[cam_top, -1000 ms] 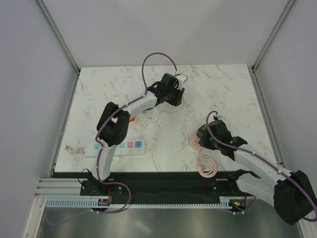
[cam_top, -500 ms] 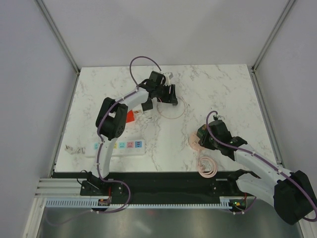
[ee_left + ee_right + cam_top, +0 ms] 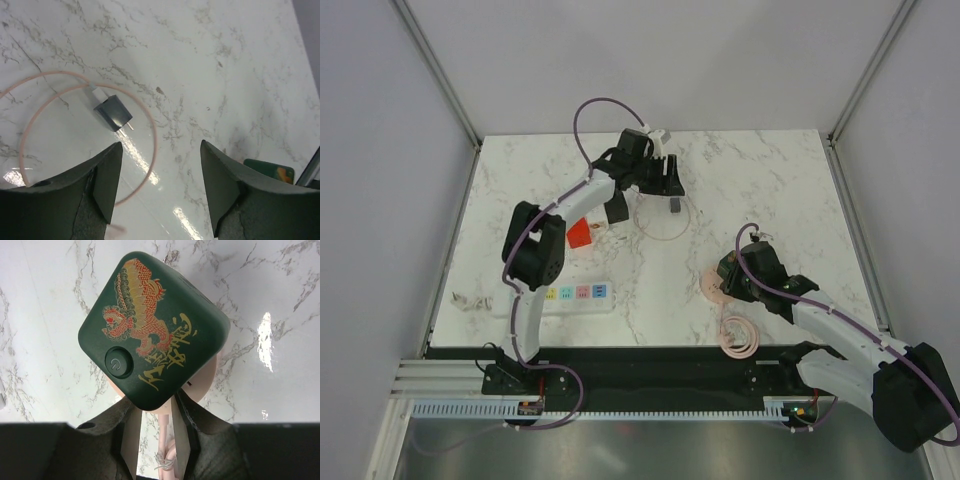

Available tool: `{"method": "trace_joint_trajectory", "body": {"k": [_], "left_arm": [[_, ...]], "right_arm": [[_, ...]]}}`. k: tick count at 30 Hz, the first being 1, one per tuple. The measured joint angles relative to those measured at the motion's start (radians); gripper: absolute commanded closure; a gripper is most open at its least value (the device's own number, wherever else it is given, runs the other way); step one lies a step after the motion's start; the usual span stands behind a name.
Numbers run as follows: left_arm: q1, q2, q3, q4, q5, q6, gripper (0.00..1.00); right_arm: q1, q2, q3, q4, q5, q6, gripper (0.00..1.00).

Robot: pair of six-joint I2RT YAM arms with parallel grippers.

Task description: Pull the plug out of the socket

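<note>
The socket, a white power strip (image 3: 563,295) with pastel outlets, lies at the near left with nothing plugged into it. The plug (image 3: 673,206), a dark adapter with two prongs on a looped pink cord (image 3: 660,222), lies loose on the marble far from the strip. It also shows in the left wrist view (image 3: 114,112). My left gripper (image 3: 664,182) is open and empty just above it; in its own view (image 3: 160,185) the jaws stand wide apart. My right gripper (image 3: 726,282) is partly open at a green square device (image 3: 152,325) with a dragon print on a pink base.
A red object (image 3: 579,233) lies beside the left arm's forearm. A coiled pink cord (image 3: 738,335) lies near the front edge under the right arm. The strip's white cord end (image 3: 470,301) lies at the left edge. Grey walls enclose the table.
My left arm has risen a little and turned its gripper. The plug, earlier hidden under the gripper, now lies uncovered on the table. The right arm has not moved.
</note>
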Motion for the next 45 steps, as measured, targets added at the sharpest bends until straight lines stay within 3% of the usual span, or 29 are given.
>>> {"method": "trace_joint_trajectory", "body": {"k": [14,20,31,45], "left_arm": [[-0.052,-0.334,-0.113,0.081,0.079,-0.081,0.31],[-0.111,-0.433,-0.329,0.153,0.077,-0.122,0.33],[-0.384,-0.491,-0.681,0.302,0.046,-0.218,0.36],[-0.38,-0.64,-0.79,0.333,-0.079,-0.236,0.36]], "right_arm": [[0.0,0.007,0.019,-0.021,-0.008,-0.005,0.57],[0.001,-0.026,0.033,-0.113,-0.008,-0.01,0.51],[0.001,-0.141,0.061,-0.269,-0.033,-0.016,0.45],[0.088,-0.076,-0.029,-0.199,-0.115,0.021,0.51]]}}
